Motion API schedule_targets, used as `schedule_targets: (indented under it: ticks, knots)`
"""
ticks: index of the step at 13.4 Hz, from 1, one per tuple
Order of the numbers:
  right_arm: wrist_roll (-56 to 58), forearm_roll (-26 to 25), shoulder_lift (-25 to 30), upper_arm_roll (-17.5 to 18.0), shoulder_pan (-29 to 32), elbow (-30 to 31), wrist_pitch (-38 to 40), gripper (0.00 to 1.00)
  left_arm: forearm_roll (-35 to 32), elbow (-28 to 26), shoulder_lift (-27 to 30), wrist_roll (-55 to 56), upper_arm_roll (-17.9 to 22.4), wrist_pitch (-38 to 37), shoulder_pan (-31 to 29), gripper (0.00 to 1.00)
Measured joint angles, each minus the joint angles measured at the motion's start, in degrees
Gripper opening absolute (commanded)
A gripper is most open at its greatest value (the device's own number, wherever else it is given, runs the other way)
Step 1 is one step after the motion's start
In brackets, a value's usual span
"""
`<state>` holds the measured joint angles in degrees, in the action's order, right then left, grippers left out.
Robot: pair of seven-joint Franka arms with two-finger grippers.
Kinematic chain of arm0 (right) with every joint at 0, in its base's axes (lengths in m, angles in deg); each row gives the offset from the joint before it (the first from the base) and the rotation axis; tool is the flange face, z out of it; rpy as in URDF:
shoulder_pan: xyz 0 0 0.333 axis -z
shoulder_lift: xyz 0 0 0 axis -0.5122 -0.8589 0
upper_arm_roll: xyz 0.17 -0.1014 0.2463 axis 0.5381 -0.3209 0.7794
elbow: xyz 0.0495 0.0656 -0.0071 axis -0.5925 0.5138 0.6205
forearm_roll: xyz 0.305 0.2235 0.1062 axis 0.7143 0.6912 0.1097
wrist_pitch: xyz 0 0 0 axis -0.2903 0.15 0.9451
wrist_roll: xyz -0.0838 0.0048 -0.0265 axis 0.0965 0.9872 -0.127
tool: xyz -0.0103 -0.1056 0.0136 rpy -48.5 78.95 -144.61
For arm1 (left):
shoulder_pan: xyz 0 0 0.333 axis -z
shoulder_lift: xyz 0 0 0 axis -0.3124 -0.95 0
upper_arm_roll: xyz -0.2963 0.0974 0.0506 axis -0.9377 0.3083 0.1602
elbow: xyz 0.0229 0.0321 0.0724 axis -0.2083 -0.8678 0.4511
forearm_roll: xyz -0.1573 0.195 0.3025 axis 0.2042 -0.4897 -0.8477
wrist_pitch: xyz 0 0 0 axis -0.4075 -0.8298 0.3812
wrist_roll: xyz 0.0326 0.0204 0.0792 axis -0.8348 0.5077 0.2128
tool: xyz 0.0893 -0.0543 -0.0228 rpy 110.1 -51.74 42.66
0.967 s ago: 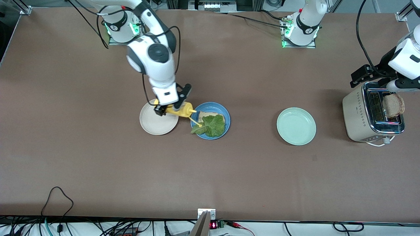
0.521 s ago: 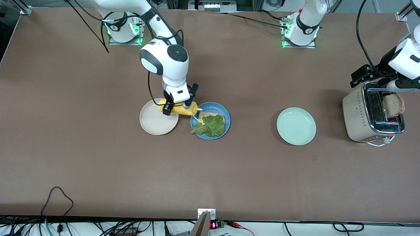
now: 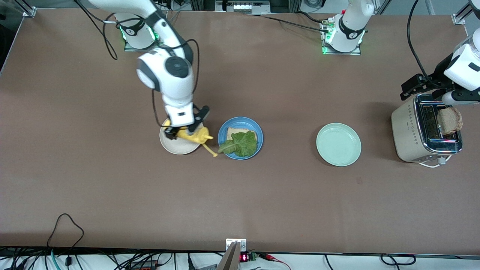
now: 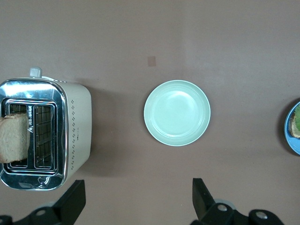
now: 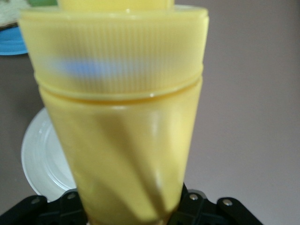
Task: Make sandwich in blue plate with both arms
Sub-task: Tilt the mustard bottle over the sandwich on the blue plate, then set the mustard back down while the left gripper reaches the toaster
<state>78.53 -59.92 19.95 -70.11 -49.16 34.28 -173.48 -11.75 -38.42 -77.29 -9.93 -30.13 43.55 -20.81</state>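
A blue plate (image 3: 240,138) sits near the middle of the brown desk (image 3: 262,202), carrying one toast slice (image 3: 240,132) with a ruffled lettuce leaf (image 3: 240,144) draped over it. The sandwich is open-faced, with no top slice yet.

Just beside that plate, toward the right arm's end of the desk, the right gripper (image 3: 186,131) is clamped around a yellow squeeze bottle (image 3: 194,136), held tilted with its nozzle pointing down toward the desk between the two plates. It hangs over a cream-white plate (image 3: 180,141), which looks empty; the bottle is only passing over it.

Toward the left arm's end of the desk, an empty mint-green plate (image 3: 338,144) lies well apart from the right gripper. Past it stands a cream and chrome toaster (image 3: 425,134) with a second bread slice (image 3: 449,120) standing up out of one slot. The left gripper (image 4: 136,204) hovers above the toaster with its fingers spread wide, grasping nothing, probably ready to fetch that slice. Nothing blocks the way to the blue plate.
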Motion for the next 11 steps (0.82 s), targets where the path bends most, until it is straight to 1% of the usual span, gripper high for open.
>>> schedule_targets:
  ticks: [2,3,4,7,8,11]
  knots:
    - [4.73,3.49,2.54,0.71,3.11,1.02,0.35,0.00,0.00,0.00,0.00,0.00,0.00,0.00,0.00,1.00]
    - [8.38,6.08,3.87,0.83,4.83,1.66,0.62,0.00,0.00,0.00,0.00,0.00,-0.01,-0.01,0.00,1.00]
    - [13.31,9.81,5.19,0.87,7.03,2.25,1.07,0.00,0.00,0.00,-0.01,0.00,-0.02,-0.03,0.00,1.00]
    - [33.29,24.10,8.73,0.83,15.69,2.75,5.84,0.00,0.00,-0.01,-0.02,-0.05,0.00,-0.04,-0.01,1.00]
    - [40.19,27.90,9.68,0.81,18.87,2.80,7.46,0.00,0.00,-0.01,-0.04,-0.05,0.00,-0.04,-0.01,1.00]
    - [57.69,36.77,10.95,0.79,27.75,3.24,11.20,0.00,0.00,-0.07,-0.15,-0.05,0.00,-0.27,-0.01,1.00]
